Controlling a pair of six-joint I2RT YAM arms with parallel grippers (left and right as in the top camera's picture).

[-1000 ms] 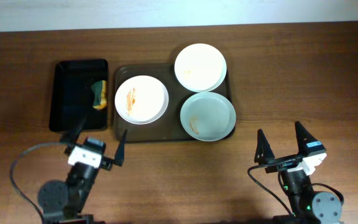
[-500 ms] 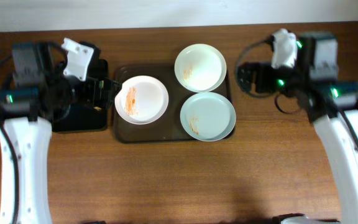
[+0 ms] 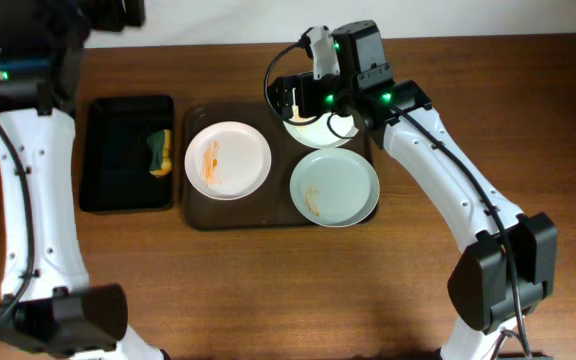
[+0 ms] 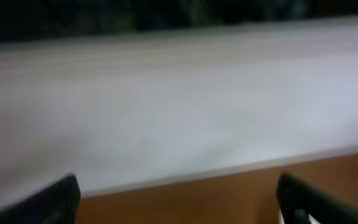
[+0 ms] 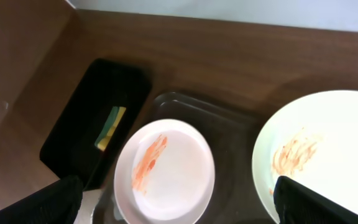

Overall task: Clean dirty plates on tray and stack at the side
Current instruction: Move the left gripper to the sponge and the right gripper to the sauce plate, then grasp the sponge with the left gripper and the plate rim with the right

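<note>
Our right tool (image 5: pixel 179 200) hangs with its fingers spread wide over the tray (image 3: pixel 194 214) on the counter (image 3: pixel 268 290). All three dirty plates (image 3: pixel 228 160) lie in that tray, the far white one partly under the arm. Our left tool (image 4: pixel 179 198) is spread apart too, its view blurred.

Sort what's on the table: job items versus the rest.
Job: left white plate, far white plate, blue-grey plate, brown tray; probably the sponge too.
Rest: black tray.
</note>
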